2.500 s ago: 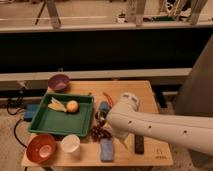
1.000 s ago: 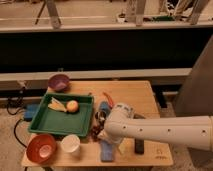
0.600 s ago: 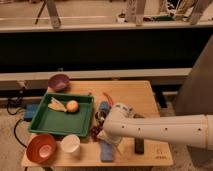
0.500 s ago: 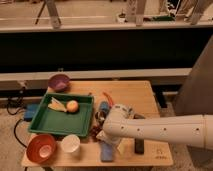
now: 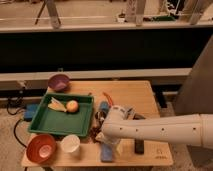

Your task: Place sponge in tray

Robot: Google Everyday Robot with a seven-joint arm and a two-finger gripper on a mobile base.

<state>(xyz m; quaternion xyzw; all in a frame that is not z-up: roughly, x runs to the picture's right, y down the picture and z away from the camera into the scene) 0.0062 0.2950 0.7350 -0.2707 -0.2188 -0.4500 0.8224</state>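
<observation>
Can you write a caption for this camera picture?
Robot's tool hangs by the blue sponge, next to the green tray.

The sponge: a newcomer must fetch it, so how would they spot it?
On the wooden table, look right of the green tray's front corner, near the front edge. There lies the sponge, just below the gripper at the white arm's tip: a flat blue block, unlike the round white cup to its left.

Surface (image 5: 145, 95): light wood, matt. Tray (image 5: 55, 123): green plastic, smooth. Sponge (image 5: 106, 153): blue, matt. Arm shell (image 5: 160, 131): white plastic, slight sheen. Gripper (image 5: 99, 132): pale, at tray's 4 o'clock, just above sponge. Red bowl (image 5: 41, 148): glossy.
</observation>
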